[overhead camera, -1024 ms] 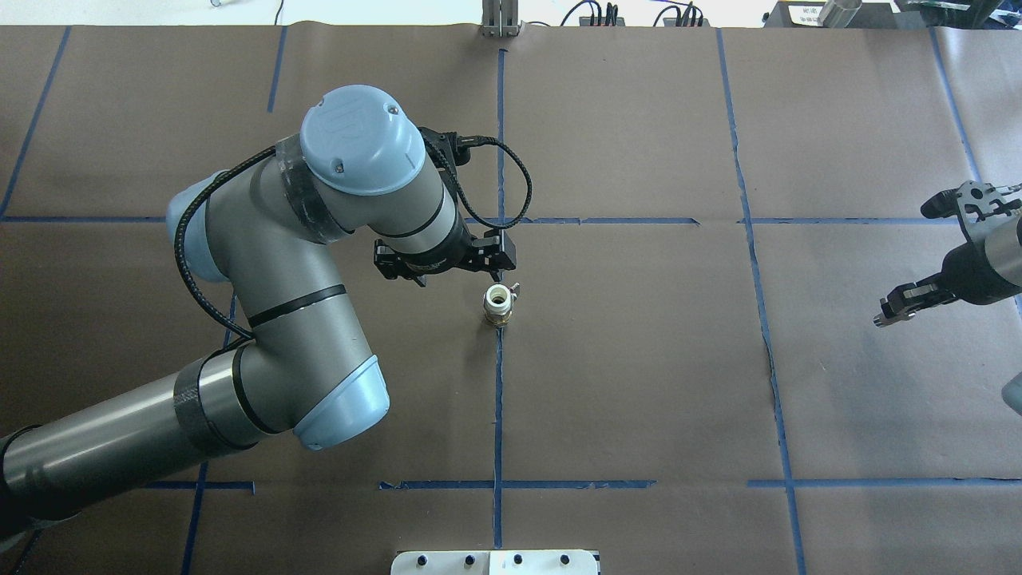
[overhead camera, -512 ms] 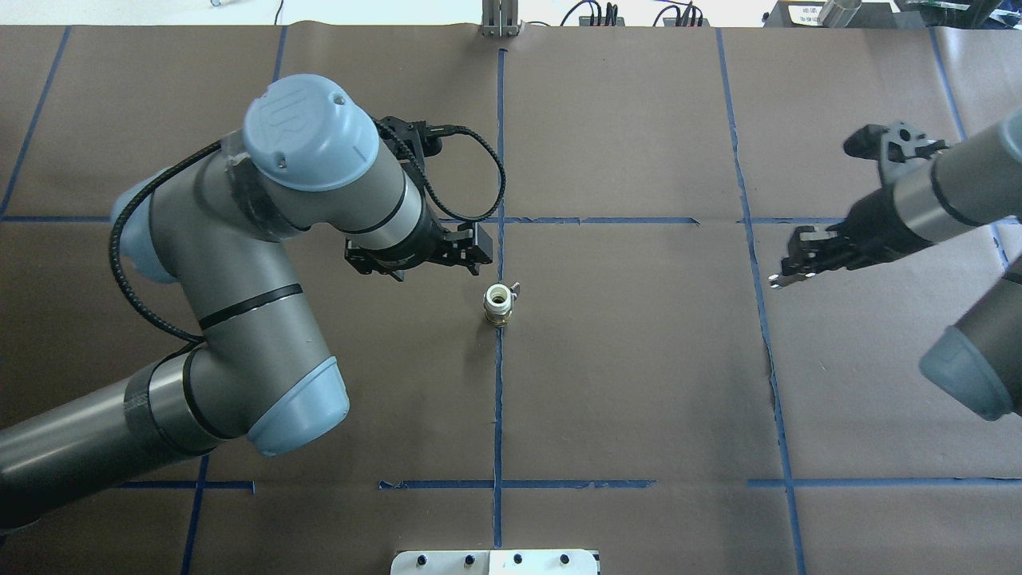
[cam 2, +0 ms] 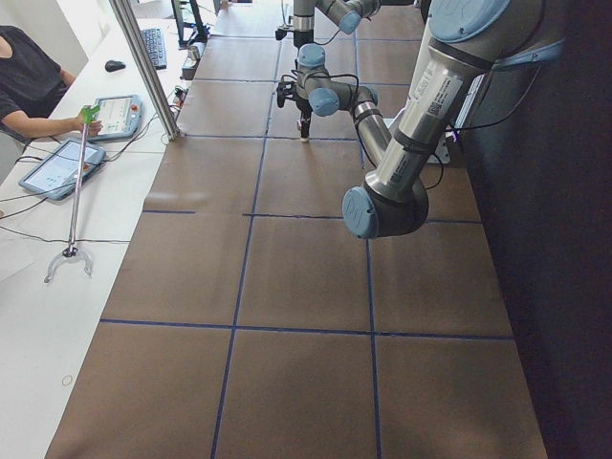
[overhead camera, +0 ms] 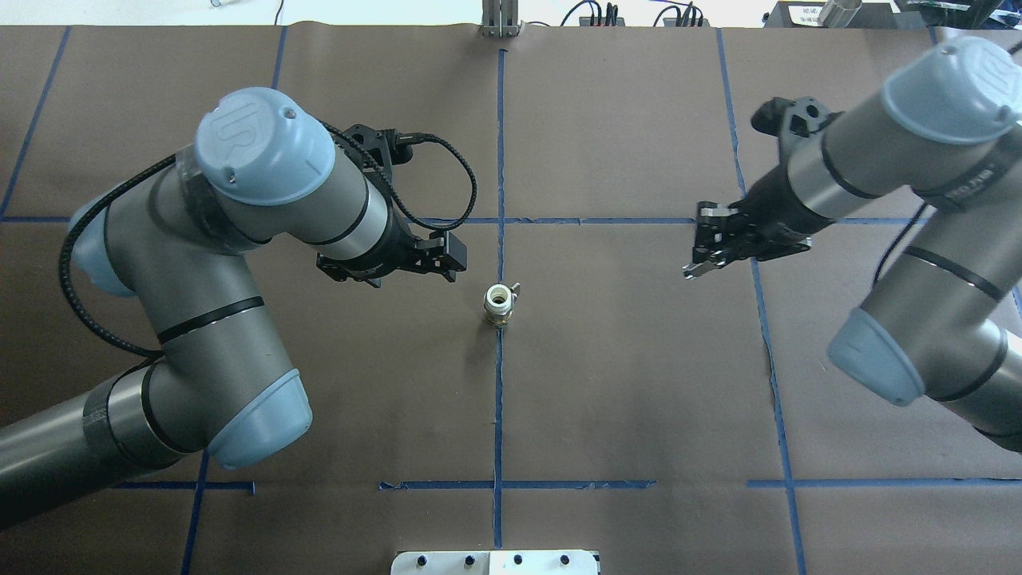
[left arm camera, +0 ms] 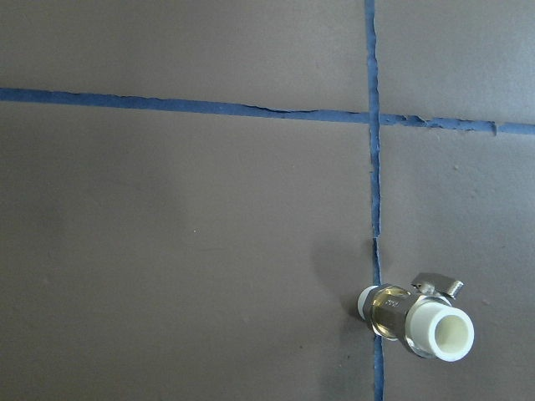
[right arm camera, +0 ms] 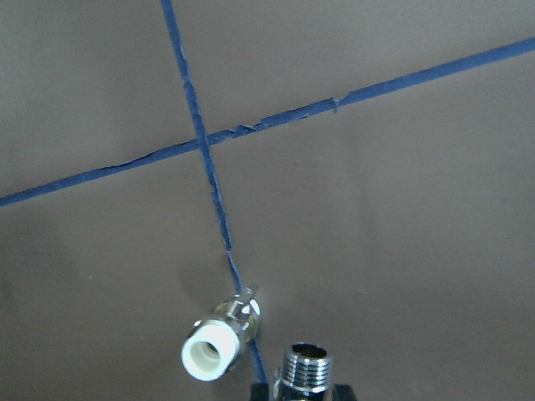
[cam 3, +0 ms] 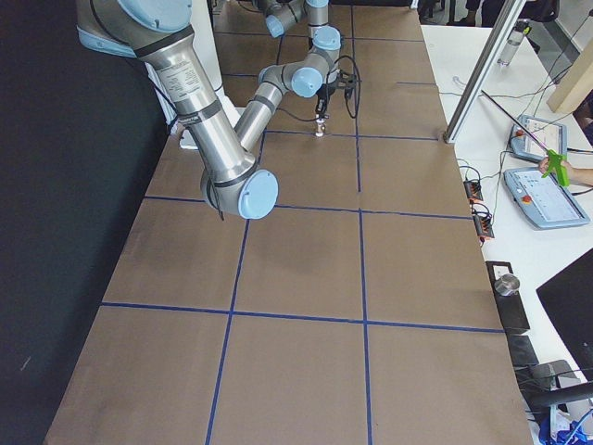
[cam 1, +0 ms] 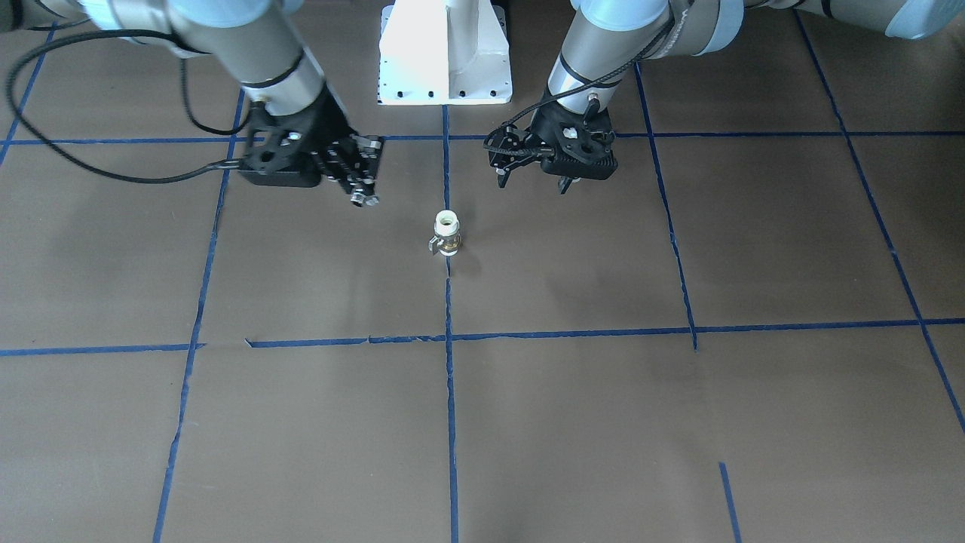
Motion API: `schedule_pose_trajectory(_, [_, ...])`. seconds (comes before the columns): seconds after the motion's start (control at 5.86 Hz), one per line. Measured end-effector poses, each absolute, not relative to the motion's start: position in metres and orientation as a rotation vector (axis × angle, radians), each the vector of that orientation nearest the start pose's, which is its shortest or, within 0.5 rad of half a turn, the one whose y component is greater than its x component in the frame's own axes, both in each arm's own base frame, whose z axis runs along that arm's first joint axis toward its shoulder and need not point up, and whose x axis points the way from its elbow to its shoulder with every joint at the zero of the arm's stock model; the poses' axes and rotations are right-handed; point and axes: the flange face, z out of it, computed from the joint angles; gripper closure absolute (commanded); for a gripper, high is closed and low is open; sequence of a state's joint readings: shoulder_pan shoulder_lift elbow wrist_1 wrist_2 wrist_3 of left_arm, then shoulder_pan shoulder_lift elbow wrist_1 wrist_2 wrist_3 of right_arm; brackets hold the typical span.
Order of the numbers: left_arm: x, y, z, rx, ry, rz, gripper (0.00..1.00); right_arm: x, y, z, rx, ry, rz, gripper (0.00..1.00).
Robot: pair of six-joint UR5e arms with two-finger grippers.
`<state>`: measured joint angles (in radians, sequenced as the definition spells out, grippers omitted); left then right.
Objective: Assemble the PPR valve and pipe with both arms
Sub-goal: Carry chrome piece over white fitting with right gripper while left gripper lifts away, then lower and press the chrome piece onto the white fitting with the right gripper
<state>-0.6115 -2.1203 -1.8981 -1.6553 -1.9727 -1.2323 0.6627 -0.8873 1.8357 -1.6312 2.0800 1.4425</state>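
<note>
The PPR valve (overhead camera: 498, 305) stands upright on the brown table, white collar up, on the centre blue tape line; it also shows in the front view (cam 1: 447, 232) and both wrist views (left arm camera: 418, 322) (right arm camera: 219, 338). My left gripper (overhead camera: 443, 259) (cam 1: 531, 185) hangs a little to the valve's left, open and empty, apart from it. My right gripper (overhead camera: 693, 270) (cam 1: 362, 197) is shut on the chrome pipe (right arm camera: 305, 368), held above the table well to the valve's right. The pipe's threaded end shows at the bottom of the right wrist view.
Blue tape lines (overhead camera: 599, 220) divide the brown paper cover. The white robot base plate (cam 1: 445, 53) sits at the near edge. A metal post (overhead camera: 500, 20) stands at the far edge. An operator's tablets (cam 2: 62, 167) (cam 3: 547, 195) lie on side benches.
My left arm has drawn back to the left, away from the standing valve. My right arm has swung in from the right edge toward the centre with the pipe.
</note>
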Motion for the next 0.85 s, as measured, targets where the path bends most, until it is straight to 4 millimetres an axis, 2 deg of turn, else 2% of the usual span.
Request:
schedule_pose_trajectory(0.17, [0.44, -0.424, 0.196, 0.104, 1.011, -0.057, 0.0, -0.48, -0.462, 0.13, -0.125, -0.977, 0.306, 1.0])
schedule_pose_trajectory(0.34, [0.44, -0.423, 0.197, 0.103, 1.012, -0.058, 0.0, -0.507, -0.465, 0.124, -0.133, -0.973, 0.323, 1.0])
schedule_pose_trajectory(0.51, [0.44, -0.423, 0.196, 0.102, 1.013, -0.059, 0.0, -0.525, -0.46, 0.124, -0.139, -0.969, 0.322, 1.0])
schedule_pose_trajectory(0.85, [0.44, -0.422, 0.196, 0.1, 1.013, -0.061, 0.0, -0.541, -0.453, 0.128, -0.148, -0.949, 0.319, 1.0])
